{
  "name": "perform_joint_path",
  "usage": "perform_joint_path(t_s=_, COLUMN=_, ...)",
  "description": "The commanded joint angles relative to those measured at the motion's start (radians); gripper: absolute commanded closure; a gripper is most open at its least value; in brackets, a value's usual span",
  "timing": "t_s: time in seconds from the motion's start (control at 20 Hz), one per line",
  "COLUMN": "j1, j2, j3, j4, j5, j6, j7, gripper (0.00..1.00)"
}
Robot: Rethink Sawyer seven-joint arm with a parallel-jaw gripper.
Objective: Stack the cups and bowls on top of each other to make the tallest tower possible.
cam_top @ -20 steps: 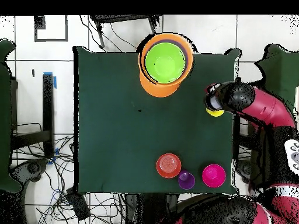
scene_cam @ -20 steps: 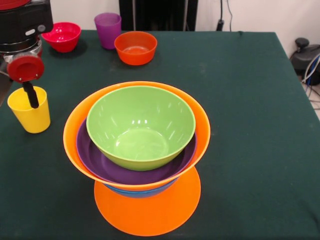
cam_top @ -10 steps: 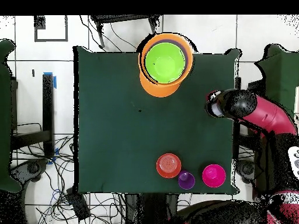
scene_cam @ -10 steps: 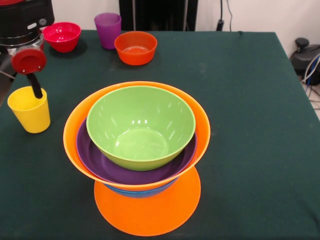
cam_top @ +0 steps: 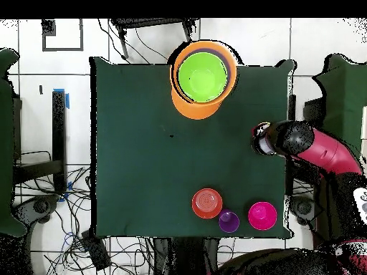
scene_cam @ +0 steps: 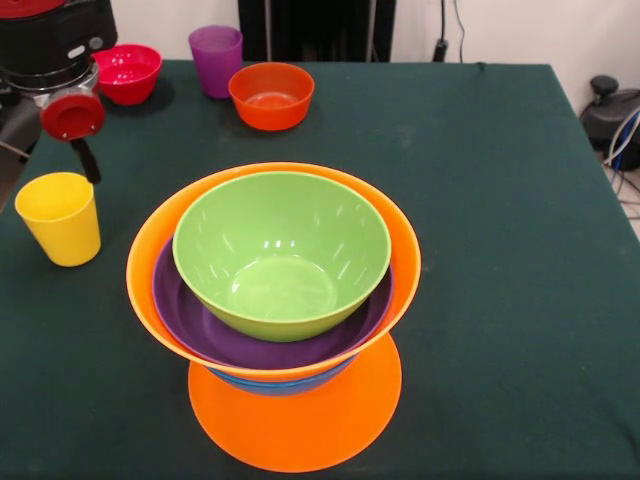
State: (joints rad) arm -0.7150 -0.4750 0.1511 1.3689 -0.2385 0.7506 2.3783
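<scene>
Hovering above and just behind yellow cup (scene_cam: 60, 217), clear of its rim: gripper (scene_cam: 90, 162); only 1 dark finger visible, jaw state cannot be told. Standing upright near table (scene_cam: 500, 200) edge, empty. Tower (scene_cam: 275, 300) at front centre: green bowl (scene_cam: 282, 255) in purple, in orange. Along far edge: pink-red bowl (scene_cam: 126, 72), purple cup (scene_cam: 216, 60), orange-red bowl (scene_cam: 271, 95).
</scene>
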Motion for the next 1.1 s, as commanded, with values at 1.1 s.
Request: perform_joint_path(t_s=1.1, j1=-0.044, j2=0.006, j3=0.124, j4=0.089, j5=-0.09, j6=0.021, j7=-0.22, gripper=0.0)
